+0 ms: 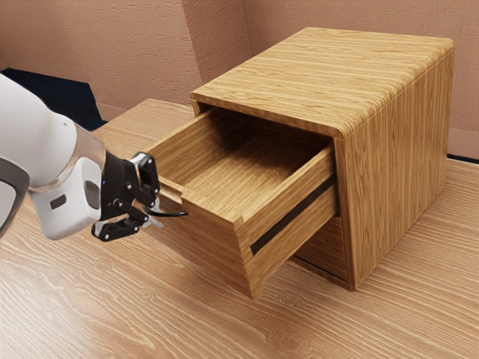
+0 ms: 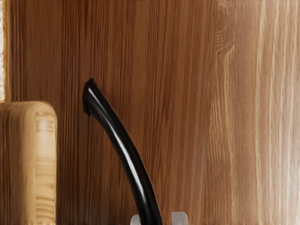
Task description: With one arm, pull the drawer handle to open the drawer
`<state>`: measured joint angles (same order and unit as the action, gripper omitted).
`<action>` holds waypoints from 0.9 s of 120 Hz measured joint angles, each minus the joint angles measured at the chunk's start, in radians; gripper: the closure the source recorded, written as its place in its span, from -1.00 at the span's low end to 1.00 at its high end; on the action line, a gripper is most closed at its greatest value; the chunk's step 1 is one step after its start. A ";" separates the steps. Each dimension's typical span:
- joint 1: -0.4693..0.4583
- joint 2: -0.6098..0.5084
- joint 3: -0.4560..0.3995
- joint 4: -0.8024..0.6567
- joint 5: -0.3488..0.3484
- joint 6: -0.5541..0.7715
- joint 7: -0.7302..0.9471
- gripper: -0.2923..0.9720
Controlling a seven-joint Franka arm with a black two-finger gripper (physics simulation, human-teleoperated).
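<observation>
The wooden cabinet (image 1: 329, 75) stands on the table, its drawer (image 1: 224, 168) drawn well out toward the exterior view's left and showing a bare interior. A thin black curved handle (image 1: 172, 214) sticks out of the drawer front (image 1: 209, 247). My black gripper (image 1: 153, 217) is at the handle's outer end, open around it. In the wrist view the handle (image 2: 122, 150) arcs across the dark drawer front (image 2: 197, 117) and runs down between my two pale fingertips (image 2: 180, 218).
The cabinet and my arm rest on a light wooden table (image 1: 112, 314), with open tabletop in front of the drawer. A brown wall runs behind. In the wrist view a lighter wooden edge (image 2: 28, 159) sits beside the handle.
</observation>
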<state>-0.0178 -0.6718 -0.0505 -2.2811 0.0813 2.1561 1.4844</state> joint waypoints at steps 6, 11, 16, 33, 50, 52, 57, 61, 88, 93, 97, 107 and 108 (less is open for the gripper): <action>0.000 -0.007 0.000 -0.003 0.000 0.008 -0.002 0.70; 0.000 -0.010 0.000 -0.003 -0.001 0.013 -0.004 0.70; 0.000 -0.013 0.000 -0.004 -0.001 0.018 -0.006 0.69; -0.001 -0.015 0.000 -0.005 -0.001 0.030 -0.011 0.66; -0.001 -0.016 -0.002 -0.004 -0.001 0.028 -0.014 0.49; -0.001 -0.016 -0.002 -0.004 -0.001 0.028 -0.015 0.47; -0.001 -0.017 -0.002 -0.003 -0.001 0.026 -0.015 0.42; -0.001 -0.018 -0.002 -0.003 -0.001 0.025 -0.016 0.39; -0.001 0.246 -0.099 0.668 -0.015 -0.208 -0.070 0.20; 0.010 0.407 -0.063 0.907 -0.016 -0.313 -0.114 0.07; 0.018 0.495 -0.024 1.024 -0.017 -0.393 -0.167 -0.02; 0.045 0.601 0.026 1.115 -0.021 -0.532 -0.319 -0.19; 0.047 0.606 0.028 1.115 -0.024 -0.542 -0.333 -0.20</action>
<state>0.0296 -0.0653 -0.0223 -1.1659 0.0569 1.6144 1.1513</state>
